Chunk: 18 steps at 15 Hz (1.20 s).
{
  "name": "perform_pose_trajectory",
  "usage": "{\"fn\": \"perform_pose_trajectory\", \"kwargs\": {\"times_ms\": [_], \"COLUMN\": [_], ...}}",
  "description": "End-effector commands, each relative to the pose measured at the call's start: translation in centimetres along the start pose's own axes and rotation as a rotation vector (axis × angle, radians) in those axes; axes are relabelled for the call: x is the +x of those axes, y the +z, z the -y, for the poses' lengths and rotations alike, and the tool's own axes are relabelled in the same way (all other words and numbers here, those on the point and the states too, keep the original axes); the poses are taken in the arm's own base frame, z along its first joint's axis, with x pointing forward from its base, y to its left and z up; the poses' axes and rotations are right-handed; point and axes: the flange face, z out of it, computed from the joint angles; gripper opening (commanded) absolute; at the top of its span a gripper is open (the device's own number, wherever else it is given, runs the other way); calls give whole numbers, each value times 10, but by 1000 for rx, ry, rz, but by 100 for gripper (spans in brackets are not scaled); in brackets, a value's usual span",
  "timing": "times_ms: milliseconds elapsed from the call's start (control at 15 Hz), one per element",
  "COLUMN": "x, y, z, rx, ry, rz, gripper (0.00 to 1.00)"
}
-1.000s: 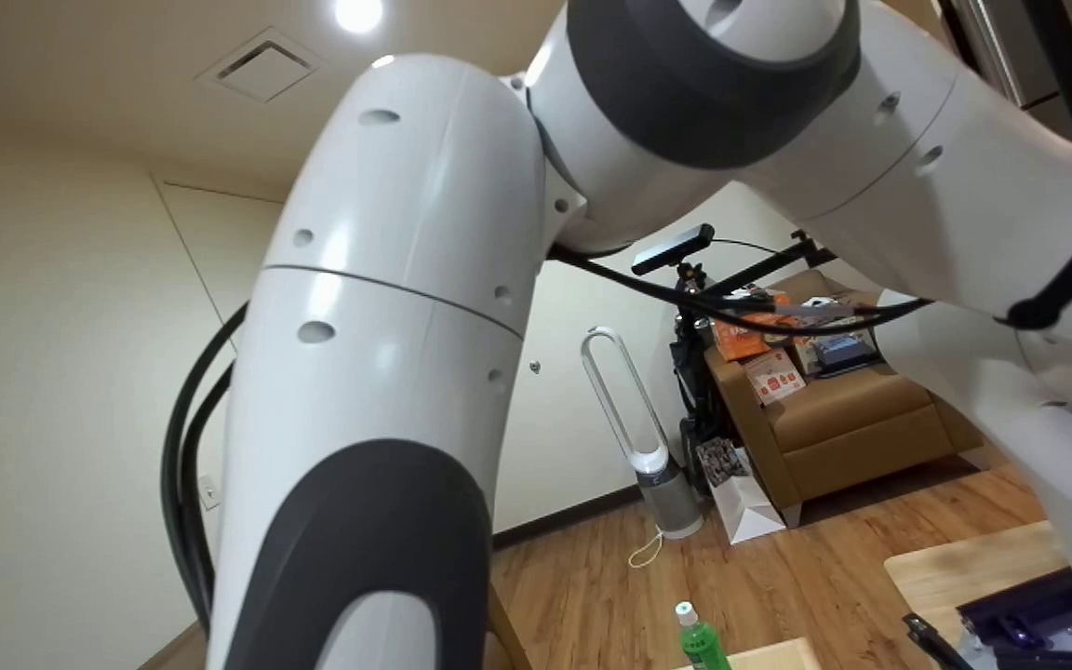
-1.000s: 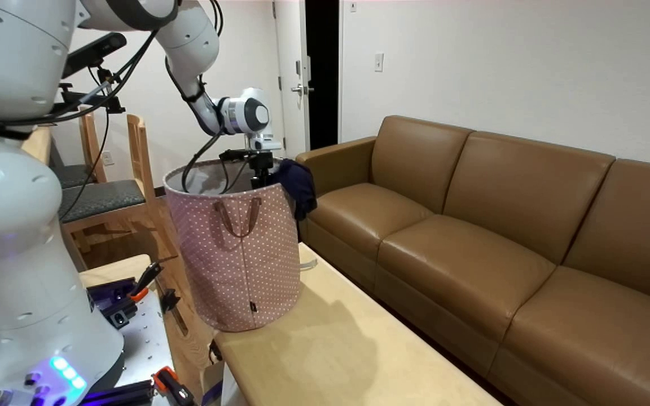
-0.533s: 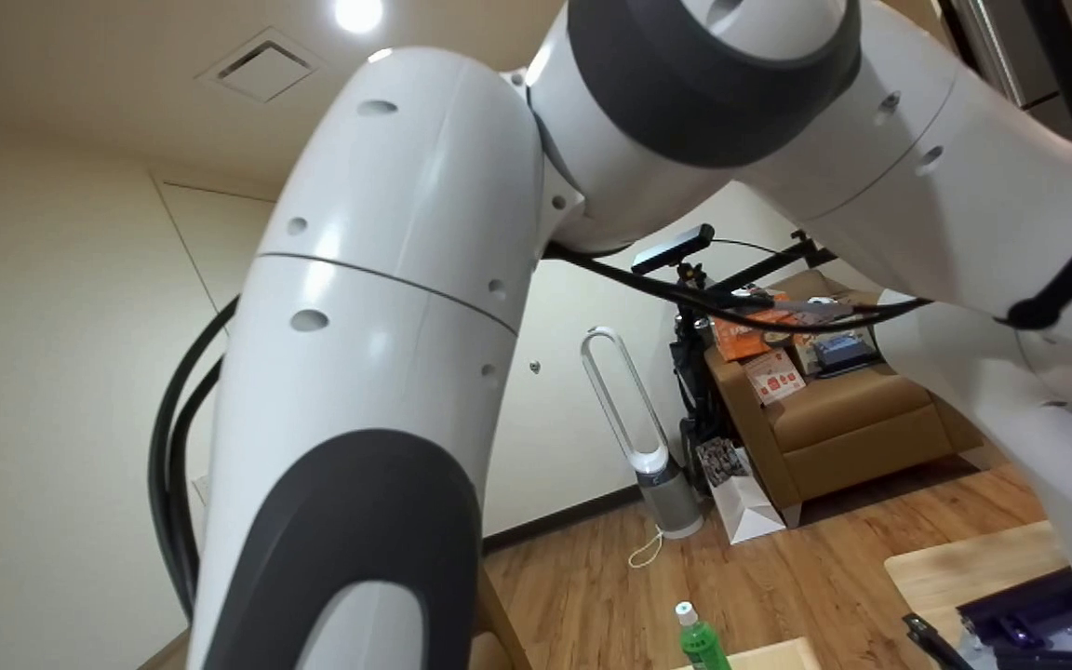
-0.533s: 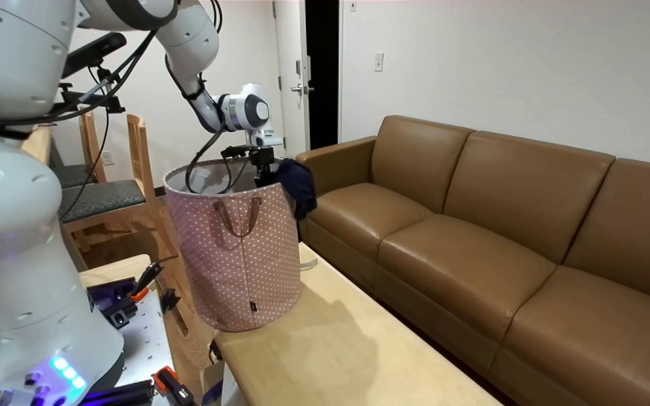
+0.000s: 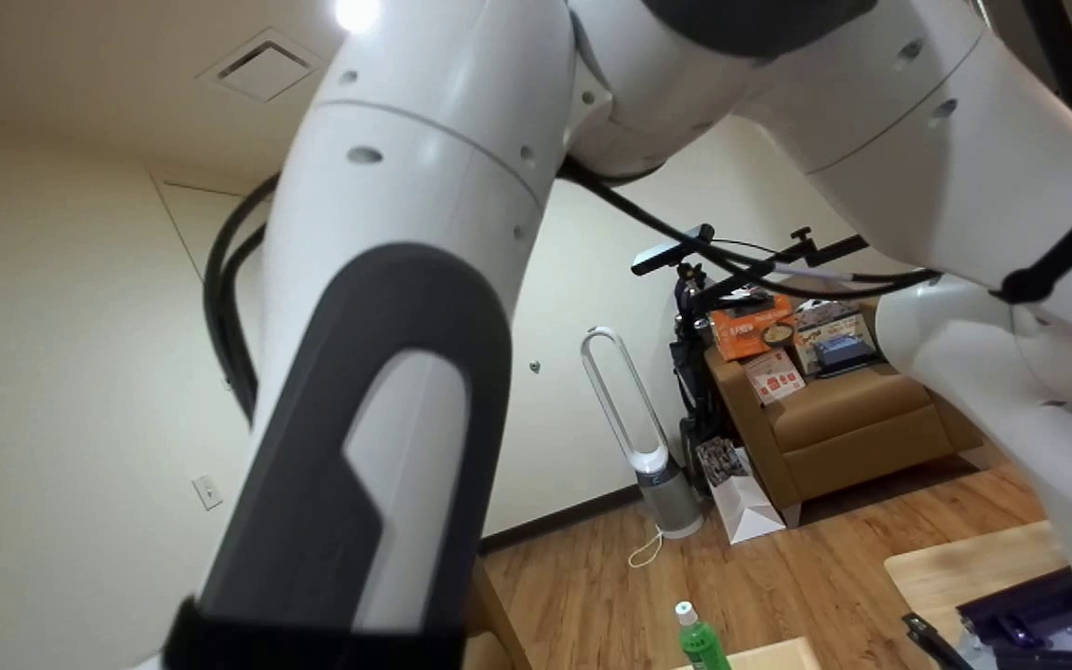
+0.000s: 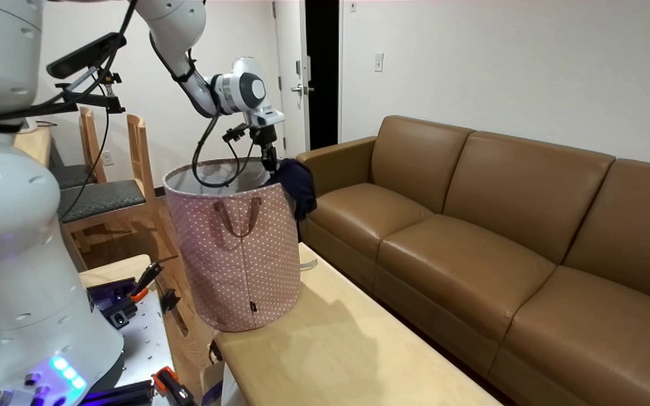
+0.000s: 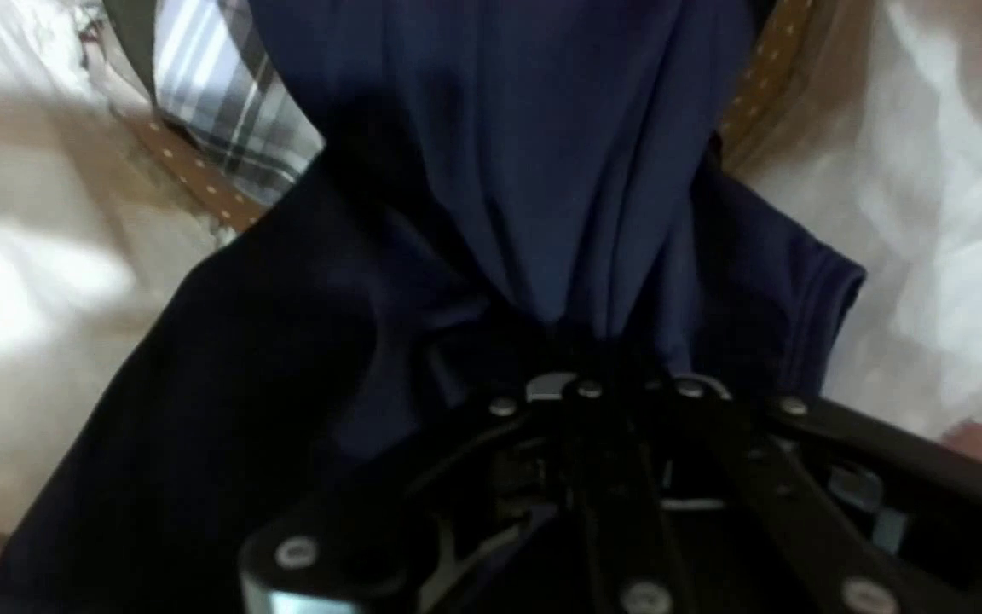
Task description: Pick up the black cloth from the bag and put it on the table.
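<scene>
While a pink dotted bag (image 6: pixel 240 259) stands on a pale wooden table (image 6: pixel 330 355), a dark navy cloth (image 6: pixel 297 183) drapes over the bag's rim and hangs outside. Near that rim, the gripper (image 6: pixel 270 168) is clamped on the cloth, folds gathering tightly in its pinch

Cloth (image 7: pixel 491 230) cut off (wrist view).
</scene>
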Motion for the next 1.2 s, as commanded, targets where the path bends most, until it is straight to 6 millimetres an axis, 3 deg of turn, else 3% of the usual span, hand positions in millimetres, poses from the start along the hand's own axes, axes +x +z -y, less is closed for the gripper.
{"fn": "perform_pose_trajectory", "kwargs": {"times_ms": [0,133,267,333,400,467,600,667,800,1133], "x": [-1,-2,-4,-5,-6,-2,-4,-5,-3,-3], "y": [-56,-88,-108,-113,-112,-111,-115,-114,-108,-61], "z": [-47,-69,-80,-83,-83,-73,-78,-78,-73,-46], "rx": [75,94,93,86,76,89,83,81,66,57], "ry": [-77,-83,-114,-145,-182,-123,-156,-160,-113,-48], "rz": [-45,-76,-63,-54,-38,-64,-60,-59,-121,-123], "gripper": [9,8,8,33,35,14,27,59,62,93]}}
